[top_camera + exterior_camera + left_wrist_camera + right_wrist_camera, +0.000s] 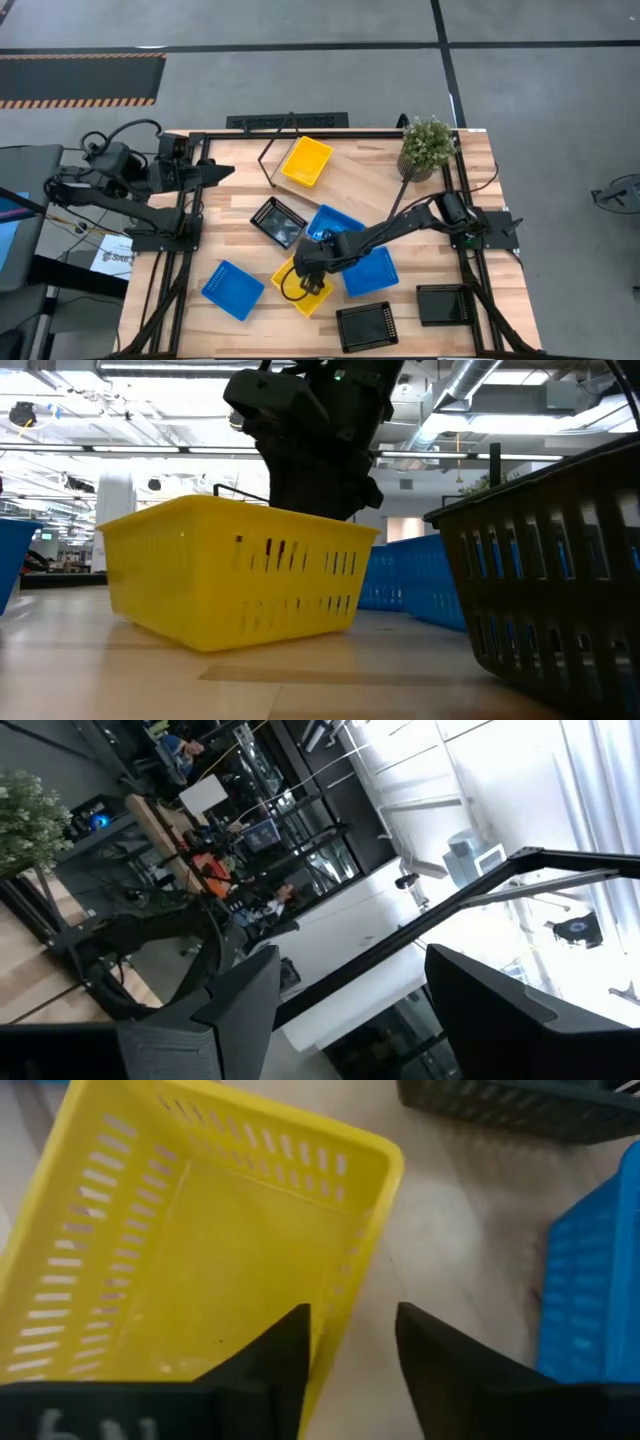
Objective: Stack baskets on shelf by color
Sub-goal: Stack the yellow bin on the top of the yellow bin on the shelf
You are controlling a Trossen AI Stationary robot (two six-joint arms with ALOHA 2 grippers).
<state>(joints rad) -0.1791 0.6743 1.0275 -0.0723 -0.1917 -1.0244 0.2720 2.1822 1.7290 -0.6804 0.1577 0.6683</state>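
Note:
My right gripper (308, 270) is open and reaches down at a yellow basket (300, 290) near the table's middle front. The same basket (180, 1250) fills the right wrist view and sits on its bottom on the table in the low view (230, 575). A second yellow basket (305, 162) lies at the far side beside the shelf's thin black rods (268, 165). Three blue baskets (233, 288), (335, 225), (368, 272) and three black baskets (278, 220), (365, 325), (442, 303) are scattered on the tabletop. My left gripper (215, 172) waits open at the left edge. My right gripper (350, 1365) comes from above and stands astride the yellow basket's side wall (345, 1295) near a corner. One finger (280, 1365) is inside and one (440, 1370) is outside. I cannot tell whether either finger touches the wall.
A potted green plant (427, 145) stands at the far right corner. A blue basket (590, 1280) lies close beside the gripper, and a black one (550, 580) stands near the low camera. Bare tabletop shows at the far left (225, 205).

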